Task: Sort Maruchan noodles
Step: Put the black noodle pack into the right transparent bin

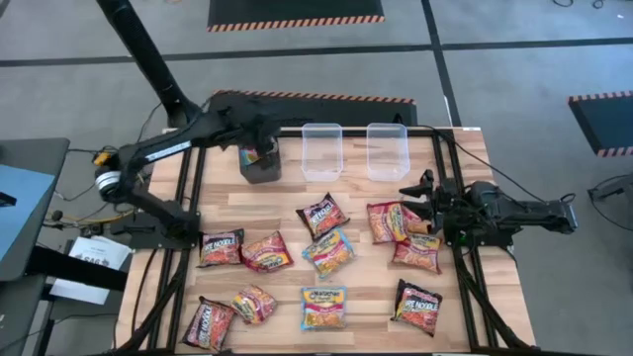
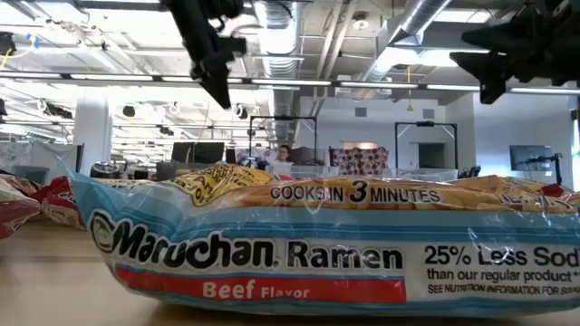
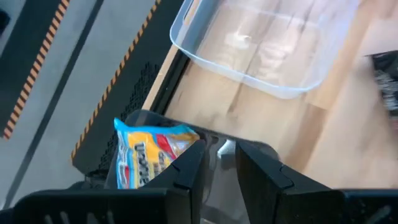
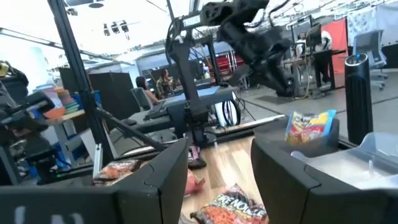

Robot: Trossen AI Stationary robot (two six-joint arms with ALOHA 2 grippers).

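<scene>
Standing half-hidden in the black bin [image 3: 134,124], blue packet [image 3: 149,152], left fingers [image 3: 186,171] released above, right fingers [image 4: 155,180] parted.

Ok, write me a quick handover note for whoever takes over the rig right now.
Left claw: over the black bin, jaws apart, holding nothing; a blue/yellow packet stands in that bin.
Right claw: open, empty, above the right-side packets.
Done: one packet binned.
Left: both clear bins have nothing in them; about ten Maruchan packets in mixed kinds still lie loose on the table, unsorted.
</scene>
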